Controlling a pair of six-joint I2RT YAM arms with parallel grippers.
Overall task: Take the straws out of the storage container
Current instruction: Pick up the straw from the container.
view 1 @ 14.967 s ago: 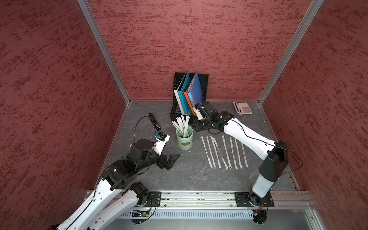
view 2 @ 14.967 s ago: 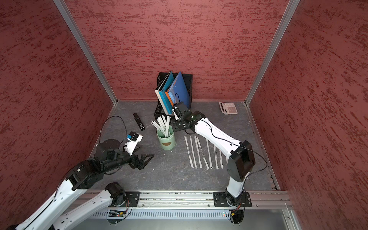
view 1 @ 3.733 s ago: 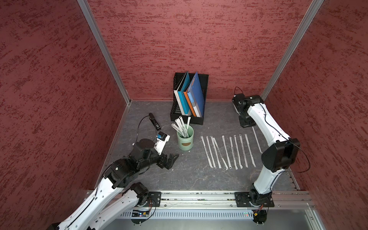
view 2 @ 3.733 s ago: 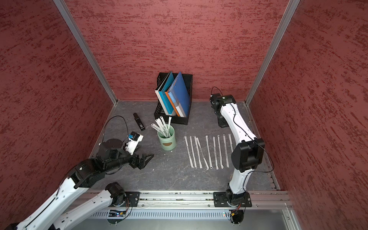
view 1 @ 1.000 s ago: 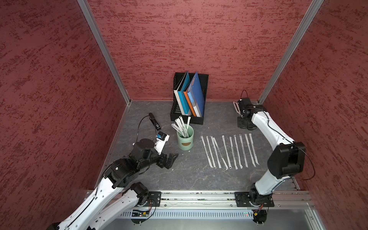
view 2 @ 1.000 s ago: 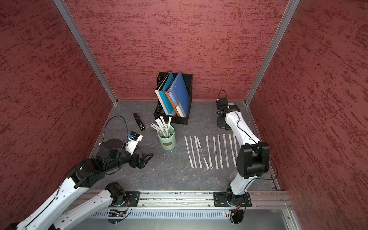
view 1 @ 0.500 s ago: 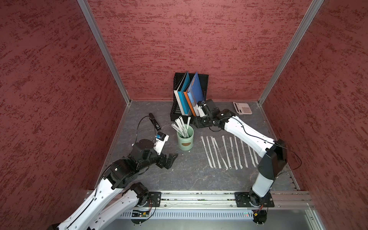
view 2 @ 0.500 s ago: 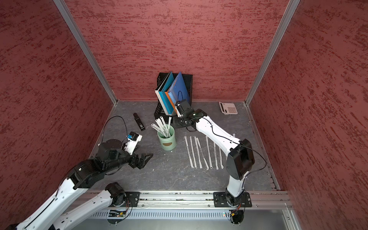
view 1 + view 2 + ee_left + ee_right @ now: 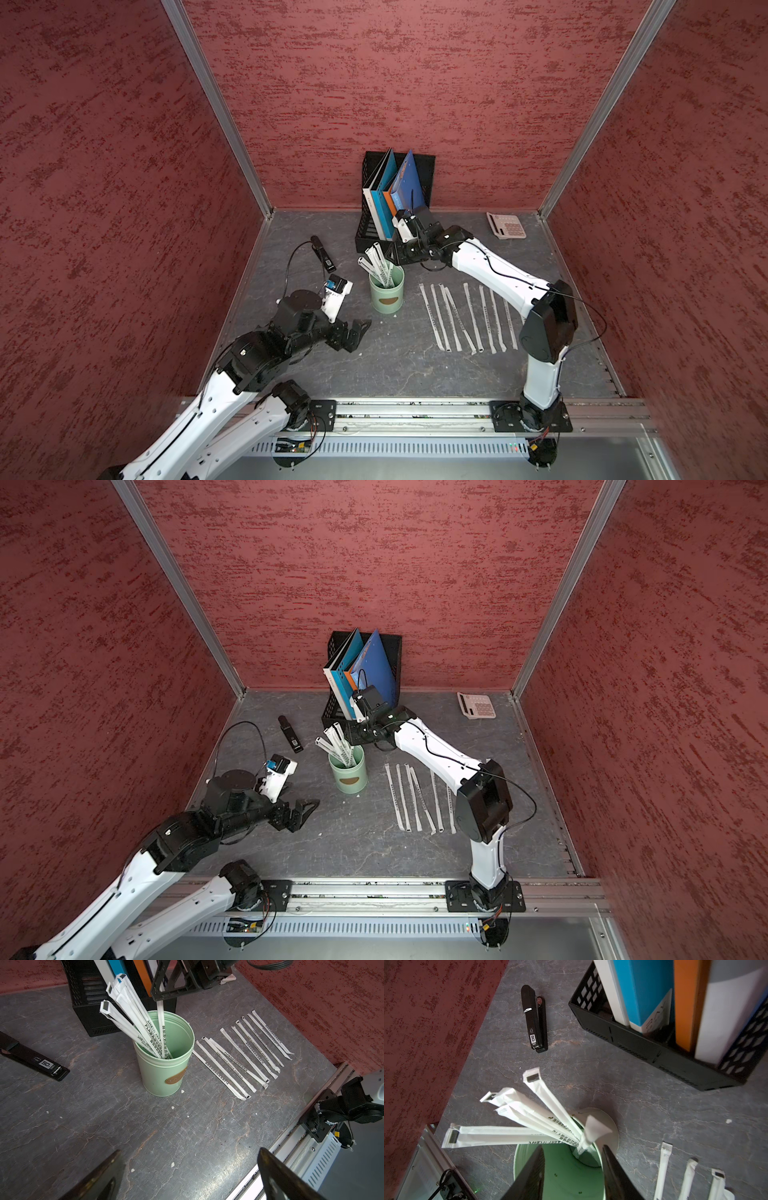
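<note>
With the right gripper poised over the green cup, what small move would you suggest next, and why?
Probably ease the right gripper down slightly: its fingers stand apart above the storage container, and the upright straw ends just beyond their tips, not yet between them.

Soft, even light fills the booth; shadows are faint, both top views bow at the edges, nearby folders (image 9: 720, 1012) blur.
</note>
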